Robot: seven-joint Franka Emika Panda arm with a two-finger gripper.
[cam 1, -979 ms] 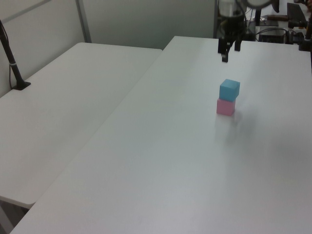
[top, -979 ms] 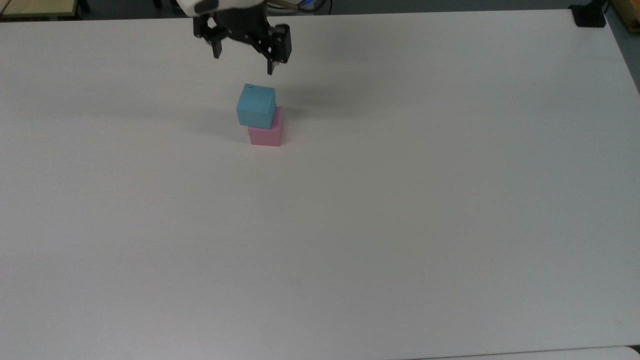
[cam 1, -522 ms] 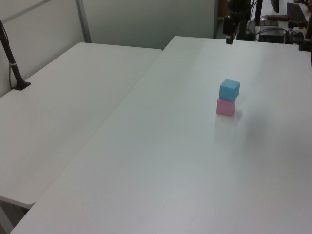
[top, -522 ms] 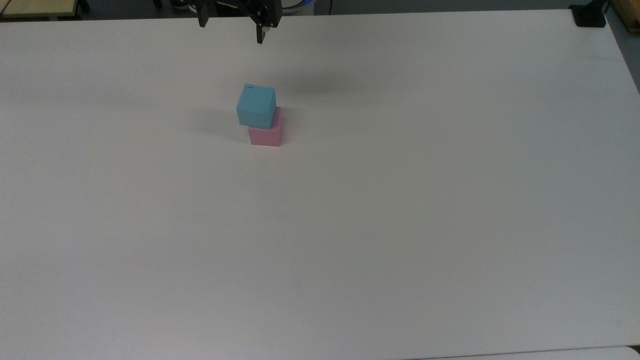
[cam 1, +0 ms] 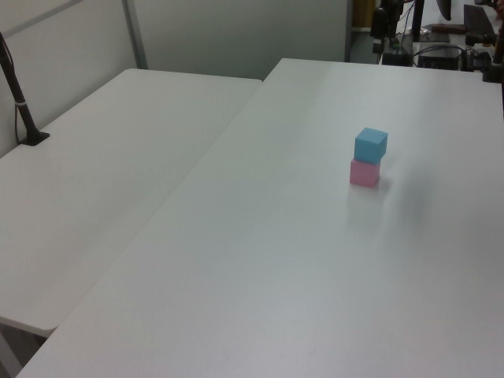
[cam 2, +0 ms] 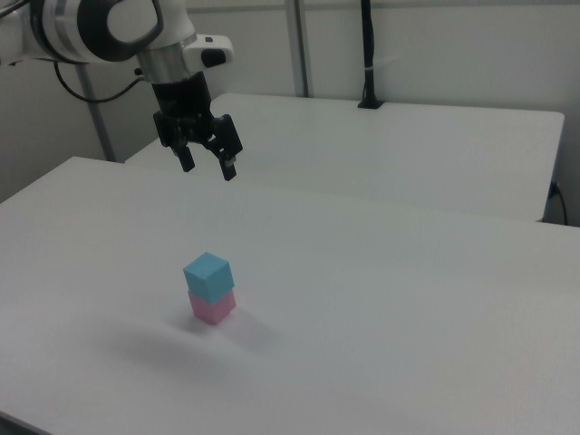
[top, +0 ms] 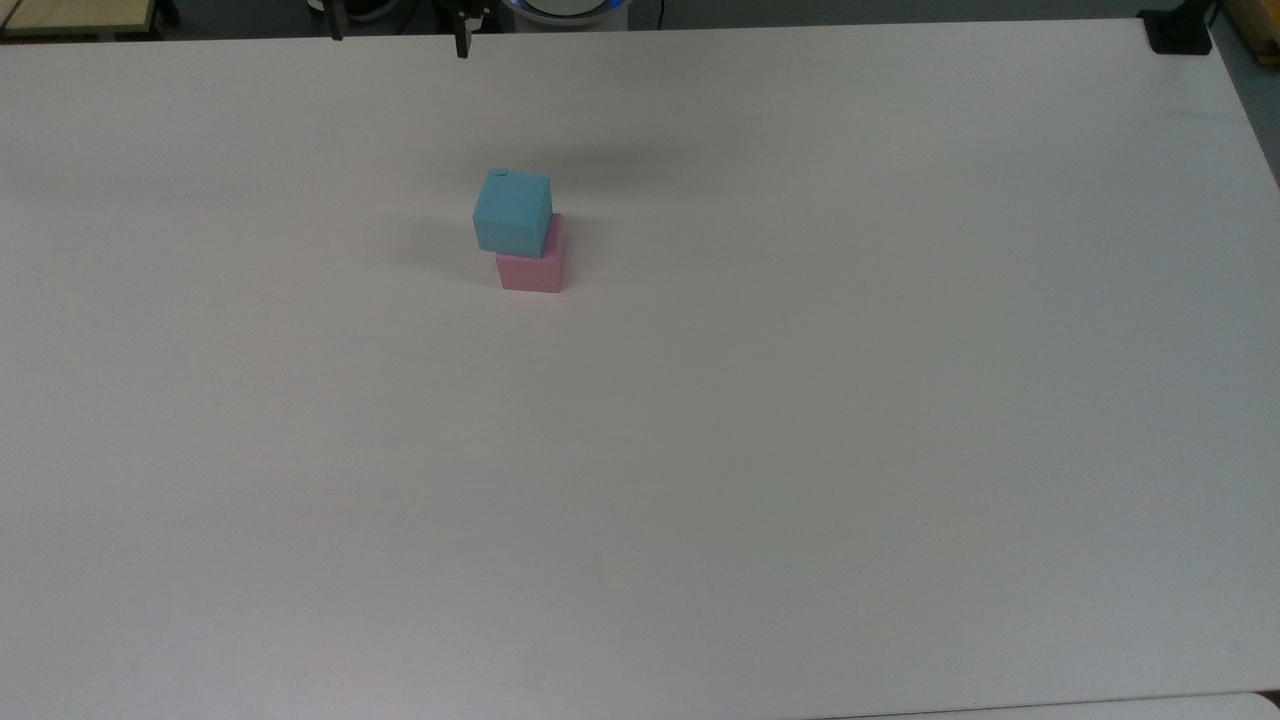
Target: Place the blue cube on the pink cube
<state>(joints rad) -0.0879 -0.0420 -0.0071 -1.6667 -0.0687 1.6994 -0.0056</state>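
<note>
Counting, top view: one blue cube (top: 512, 212), one pink cube (top: 532, 268), two dark fingertips (top: 462, 42) at the upper edge.
Stack, top view: blue cube resting on pink cube, shifted toward the top view's left and slightly twisted, pink front face and a strip at the top view's right showing below.
Edges, top view: stack in the far half of the white tabletop (top: 800, 450), closer to the far edge than the near one; wide bare surface toward every side; black mount (top: 1178, 32) at the far corner on the top view's right.
Counting, left view: same two cubes, blue cube (cam 1: 370, 146) above pink cube (cam 1: 364, 173).
Edges, left view: stack toward the left view's right side of the tabletop (cam 1: 260, 260); second white table (cam 1: 102, 173) butted alongside at the left view's left, with a black pole (cam 1: 20, 102) standing on it.
Counting, right view: one gripper (cam 2: 203, 158), one blue cube (cam 2: 207, 275), one pink cube (cam 2: 213, 307).
Jaws, right view: spread wide, holding nothing, pointing down, high above the stack and well apart from it, offset toward the far edge.
Edges, right view: stack near the tabletop's (cam 2: 390, 308) front edge at the right view's left; broad open surface toward the right view's right; another table (cam 2: 408, 154) behind.
</note>
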